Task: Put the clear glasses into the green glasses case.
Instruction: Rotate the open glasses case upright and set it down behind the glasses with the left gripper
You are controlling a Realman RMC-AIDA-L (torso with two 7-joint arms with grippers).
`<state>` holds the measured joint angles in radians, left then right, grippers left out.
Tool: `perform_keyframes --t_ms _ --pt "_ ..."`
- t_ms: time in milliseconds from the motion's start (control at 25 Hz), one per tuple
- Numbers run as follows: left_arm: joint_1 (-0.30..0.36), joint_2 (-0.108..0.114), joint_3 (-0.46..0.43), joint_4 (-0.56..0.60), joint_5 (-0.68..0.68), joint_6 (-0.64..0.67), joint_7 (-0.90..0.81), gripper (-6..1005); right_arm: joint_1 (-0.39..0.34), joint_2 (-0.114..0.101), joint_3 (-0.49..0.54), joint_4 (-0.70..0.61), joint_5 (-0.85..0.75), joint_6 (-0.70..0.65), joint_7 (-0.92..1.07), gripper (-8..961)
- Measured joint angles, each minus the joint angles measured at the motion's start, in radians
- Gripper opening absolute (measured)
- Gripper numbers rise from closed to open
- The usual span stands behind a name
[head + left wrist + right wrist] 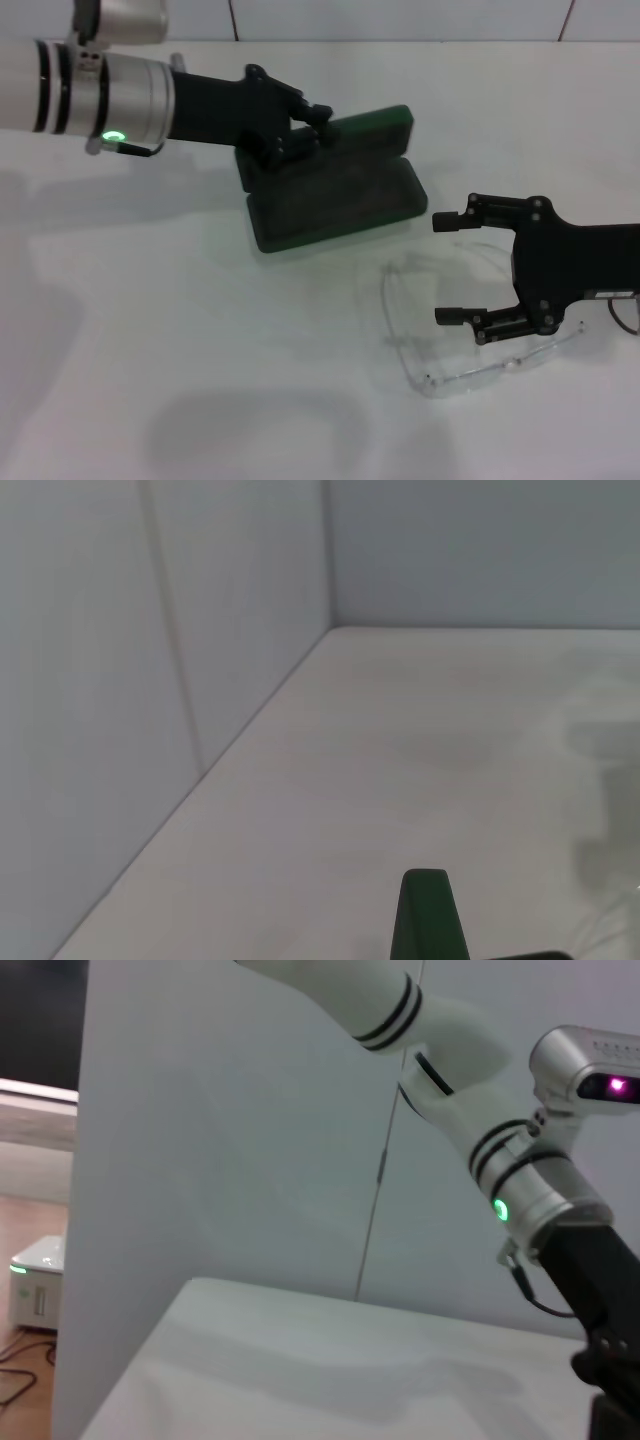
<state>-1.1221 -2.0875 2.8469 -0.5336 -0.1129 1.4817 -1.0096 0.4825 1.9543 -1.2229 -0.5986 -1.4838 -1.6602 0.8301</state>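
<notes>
The green glasses case is held open in the air over the table's middle back, with its lid standing up behind the dark-lined base. My left gripper reaches in from the left and is shut on the lid's left end. A green corner of the case shows in the left wrist view. The clear glasses lie on the table right of and in front of the case. My right gripper is open over their right part, one finger on the far side and one on the near side.
The white table stretches left and in front of the case. White walls close off the back. The right wrist view shows my left arm against the wall.
</notes>
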Motion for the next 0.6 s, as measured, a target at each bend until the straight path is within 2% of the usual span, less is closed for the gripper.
perform_keyframes --t_ms 360,600 --pt "-0.063 0.001 0.000 0.079 0.067 -0.027 0.071 260 -0.012 0.016 0.001 0.005 -0.001 0.005 -0.021 839" --pt "-0.107 -0.001 0.000 0.133 0.157 -0.090 0.076 276 -0.014 0.020 0.001 0.005 -0.001 0.011 -0.027 839"
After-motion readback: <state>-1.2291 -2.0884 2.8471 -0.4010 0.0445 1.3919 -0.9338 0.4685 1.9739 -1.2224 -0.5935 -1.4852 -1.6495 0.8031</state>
